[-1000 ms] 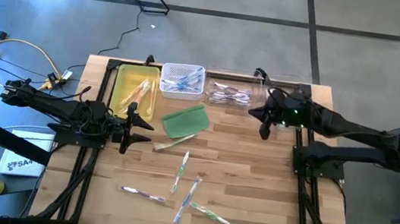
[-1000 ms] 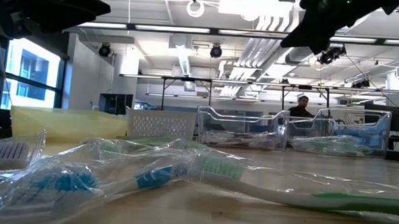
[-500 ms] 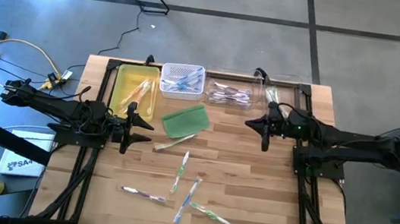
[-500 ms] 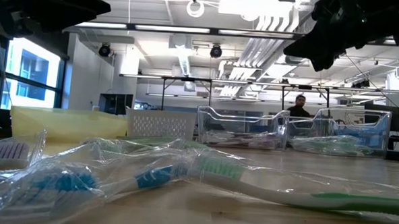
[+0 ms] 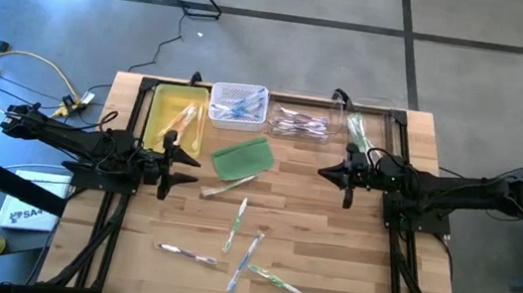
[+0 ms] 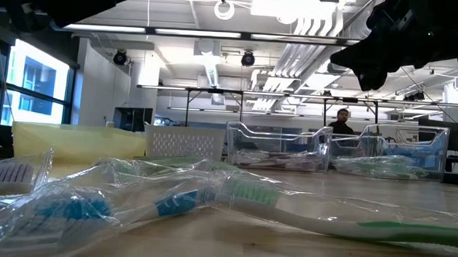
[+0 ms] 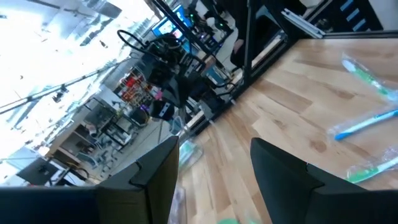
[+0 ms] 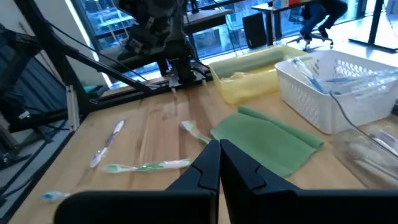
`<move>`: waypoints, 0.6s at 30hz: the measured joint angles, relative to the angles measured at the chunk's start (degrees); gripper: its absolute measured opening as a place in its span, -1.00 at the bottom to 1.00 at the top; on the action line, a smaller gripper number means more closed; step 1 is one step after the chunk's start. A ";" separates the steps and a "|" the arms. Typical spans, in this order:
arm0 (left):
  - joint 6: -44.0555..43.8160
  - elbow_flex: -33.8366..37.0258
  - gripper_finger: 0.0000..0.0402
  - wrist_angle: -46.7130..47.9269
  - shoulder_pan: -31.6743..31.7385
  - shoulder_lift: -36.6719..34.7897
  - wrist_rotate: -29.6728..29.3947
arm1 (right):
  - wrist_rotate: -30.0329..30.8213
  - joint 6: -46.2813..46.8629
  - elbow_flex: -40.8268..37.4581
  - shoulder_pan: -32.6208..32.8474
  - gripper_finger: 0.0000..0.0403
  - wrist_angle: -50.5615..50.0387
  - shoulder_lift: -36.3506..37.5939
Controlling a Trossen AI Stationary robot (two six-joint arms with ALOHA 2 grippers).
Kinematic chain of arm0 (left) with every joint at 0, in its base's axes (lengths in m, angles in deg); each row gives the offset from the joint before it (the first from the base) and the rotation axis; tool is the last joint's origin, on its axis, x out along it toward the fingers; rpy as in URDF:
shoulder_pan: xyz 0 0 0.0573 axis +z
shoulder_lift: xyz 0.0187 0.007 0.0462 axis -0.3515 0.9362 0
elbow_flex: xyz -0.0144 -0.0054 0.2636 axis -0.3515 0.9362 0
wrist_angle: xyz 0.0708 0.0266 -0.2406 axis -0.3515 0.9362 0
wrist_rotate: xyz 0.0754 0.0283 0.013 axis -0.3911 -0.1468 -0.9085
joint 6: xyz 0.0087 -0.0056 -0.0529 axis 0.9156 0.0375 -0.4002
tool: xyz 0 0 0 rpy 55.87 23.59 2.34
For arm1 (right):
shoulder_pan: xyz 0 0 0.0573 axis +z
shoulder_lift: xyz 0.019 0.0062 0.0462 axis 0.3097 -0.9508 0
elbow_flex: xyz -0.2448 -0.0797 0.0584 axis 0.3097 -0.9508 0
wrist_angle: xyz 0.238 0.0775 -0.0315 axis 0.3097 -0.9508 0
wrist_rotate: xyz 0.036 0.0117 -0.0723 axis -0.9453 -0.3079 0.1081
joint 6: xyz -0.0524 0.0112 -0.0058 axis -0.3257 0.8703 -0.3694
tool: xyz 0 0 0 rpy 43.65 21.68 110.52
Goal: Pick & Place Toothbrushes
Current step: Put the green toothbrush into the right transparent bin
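While loose toothbrushes (image 5: 240, 232) lie scattered on the near half of the tabletop (image 5: 329, 245), the overhead camera shows your right tool (image 5: 341, 174) hanging over bare wood just in front of the clear bins (image 5: 329, 123), fingers together and carrying nothing. Your left tool (image 5: 171, 164) waits beside the yellow tray (image 5: 154, 113), its fingers parted and empty. More brushes sit sorted in the yellow tray, the white basket (image 5: 238, 105) and the clear bins; a green pad (image 5: 242, 156) lies between the trays and the loose pile, with one brush poking out just beside its front edge.

From tabletop height, wrapped toothbrushes (image 6: 172, 200) fill the foreground, blue and green heads under shiny film, with the white basket (image 6: 183, 142) and clear bins (image 6: 278, 150) lined up behind; a person stands far off in the room.

Your left wrist camera looks between two spread fingers (image 7: 283, 177) at a few brushes (image 7: 364, 121) lying well apart from them.

Your right wrist camera shows its fingers (image 8: 205, 171) pressed shut, pointing toward the green pad (image 8: 267, 140), with a green-bristled brush (image 8: 149, 165) and a white one (image 8: 107, 143) on the wood beyond.

You appear to be between deliveries, with a fresh pick due. Expect to open the right tool, travel out to a loose brush, drop low and line the fingers across its slim handle; the slippery wrappers could make the grip slide
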 joint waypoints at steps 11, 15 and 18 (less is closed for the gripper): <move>2.36 0.04 -0.04 -3.02 0.00 0.04 -0.05 | -0.31 -4.87 0.07 5.35 -0.99 3.35 -0.02; -4.35 0.04 -0.04 -3.00 0.00 0.04 2.84 | -3.28 -4.49 0.07 6.67 -0.99 4.32 -0.07; -9.47 0.04 -0.04 -3.01 -0.01 0.03 5.31 | -4.87 -3.04 0.07 7.52 -0.99 4.53 -0.04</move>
